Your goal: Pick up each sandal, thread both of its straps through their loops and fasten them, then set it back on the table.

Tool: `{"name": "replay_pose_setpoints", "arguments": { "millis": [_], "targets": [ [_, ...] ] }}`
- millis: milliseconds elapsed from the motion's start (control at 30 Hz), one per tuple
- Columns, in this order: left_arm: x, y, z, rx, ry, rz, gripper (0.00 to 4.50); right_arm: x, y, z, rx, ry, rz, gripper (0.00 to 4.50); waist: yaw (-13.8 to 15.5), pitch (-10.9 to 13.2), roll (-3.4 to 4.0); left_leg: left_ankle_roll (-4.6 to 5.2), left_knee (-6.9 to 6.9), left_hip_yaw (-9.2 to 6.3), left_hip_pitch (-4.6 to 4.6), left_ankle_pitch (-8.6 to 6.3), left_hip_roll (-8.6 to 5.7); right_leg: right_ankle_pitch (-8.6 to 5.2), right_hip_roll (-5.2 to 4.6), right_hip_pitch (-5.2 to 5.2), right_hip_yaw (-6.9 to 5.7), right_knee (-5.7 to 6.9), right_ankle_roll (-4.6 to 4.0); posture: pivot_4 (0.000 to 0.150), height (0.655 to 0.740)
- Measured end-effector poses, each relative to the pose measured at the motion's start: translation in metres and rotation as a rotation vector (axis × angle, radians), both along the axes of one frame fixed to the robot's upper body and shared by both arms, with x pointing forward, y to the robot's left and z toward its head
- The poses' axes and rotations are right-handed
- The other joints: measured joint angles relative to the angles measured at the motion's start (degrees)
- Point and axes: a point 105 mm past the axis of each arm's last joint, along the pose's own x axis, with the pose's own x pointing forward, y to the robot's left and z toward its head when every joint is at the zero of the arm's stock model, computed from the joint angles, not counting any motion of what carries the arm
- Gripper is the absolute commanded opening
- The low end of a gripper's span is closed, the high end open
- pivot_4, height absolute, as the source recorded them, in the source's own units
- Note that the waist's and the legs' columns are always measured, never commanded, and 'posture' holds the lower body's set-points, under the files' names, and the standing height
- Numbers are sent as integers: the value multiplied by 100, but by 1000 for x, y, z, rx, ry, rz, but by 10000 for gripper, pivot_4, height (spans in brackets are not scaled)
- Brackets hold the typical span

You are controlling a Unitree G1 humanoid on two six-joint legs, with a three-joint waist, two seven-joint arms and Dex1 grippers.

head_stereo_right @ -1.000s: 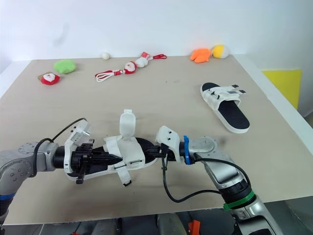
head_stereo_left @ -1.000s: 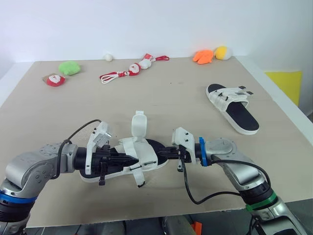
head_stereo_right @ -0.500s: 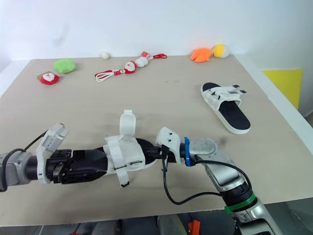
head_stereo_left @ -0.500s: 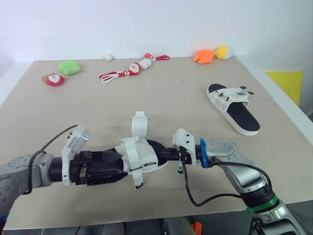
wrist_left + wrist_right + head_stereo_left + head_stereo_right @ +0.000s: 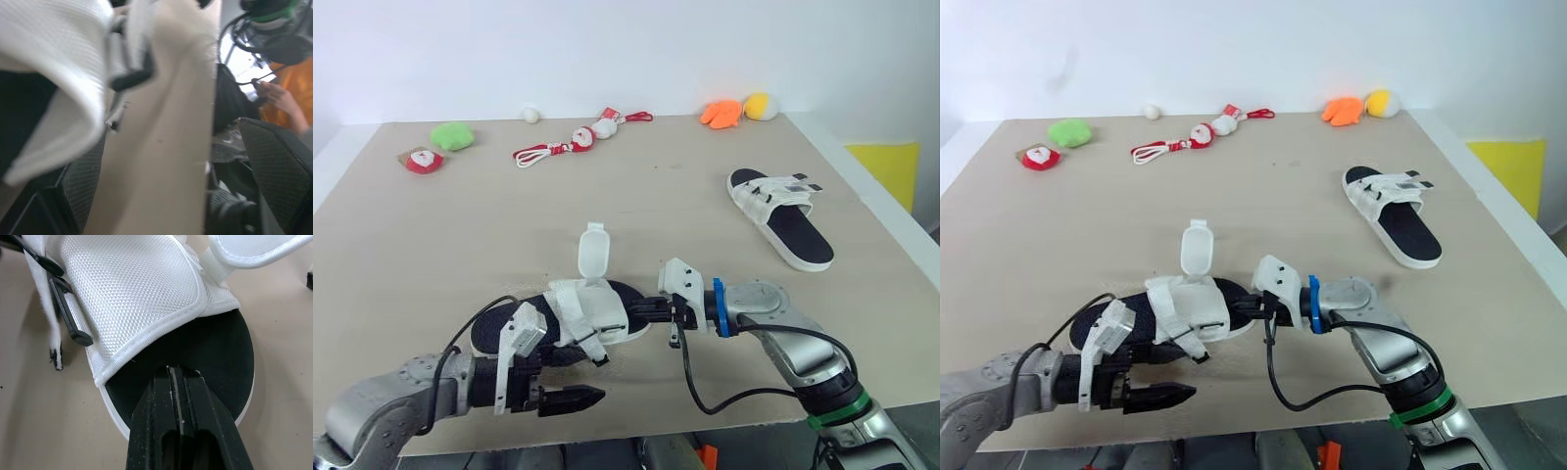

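The near sandal [image 5: 570, 319] has a black insole and white straps and lies close to the table's front edge. One strap flap [image 5: 592, 253] stands upright; another strap with a black tip hangs loose over the near side. My left gripper [image 5: 587, 399] hovers just in front of the sandal, open and holding nothing; its fingers [image 5: 279, 161] stand far apart in the left wrist view. My right gripper [image 5: 643, 306] is shut, its tips [image 5: 176, 377] resting against the sandal's toe. The second sandal [image 5: 779, 212] lies at the right, straps across.
Along the table's back edge lie a green plush [image 5: 452, 135], a red-and-white plush [image 5: 423, 160], a red cord with small figures [image 5: 576, 138], a white ball [image 5: 530, 115], and orange [image 5: 720, 112] and yellow [image 5: 760, 105] toys. A person in orange [image 5: 288, 98] stands past the front edge.
My left gripper, which was shut at the sandal's straps, opened and drew back toward the front edge. The sandal's heel is now uncovered. The right gripper has stayed at the toe.
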Motion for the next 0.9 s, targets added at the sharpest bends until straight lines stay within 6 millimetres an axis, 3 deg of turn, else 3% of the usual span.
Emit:
{"name": "replay_pose_setpoints", "arguments": {
  "millis": [267,367,400,467,667,900],
  "targets": [
    [0,-3,-5,5,-18,-14,44177,-1,-1,0,-2,3,-2,0,0,0,0,-1,-1,0,-2,-1,0,-2,0,0,0,0,0,1500,7400],
    [1,-4,-4,-17,-14,-8,36350,-1,-1,0,-1,5,-4,0,1,0,0,-1,-1,-1,-2,-1,0,-3,0,1,0,0,0,1500,7400],
    [1,-6,-1,-42,-8,-12,29133,-1,-1,0,-1,6,-5,0,2,0,-1,-1,0,-1,-2,-1,0,-3,0,1,0,0,1,1500,7400],
    [0,-6,-1,-47,-5,-13,25382,-1,-1,0,-1,6,-5,0,2,0,-1,-1,0,-1,-2,-1,0,-3,0,1,0,0,1,1500,7400],
    [-6,-7,-3,-62,28,-26,361,-1,-1,0,-1,8,-5,0,2,-1,-1,-1,0,-1,-1,-1,0,-3,0,2,0,0,1,1500,7400],
    [-31,3,-16,0,140,-114,361,-1,-1,0,-2,8,-5,0,2,-1,-1,-3,-1,-1,-1,-2,0,-5,-1,1,0,0,-2,1500,7400]
  ]
}}
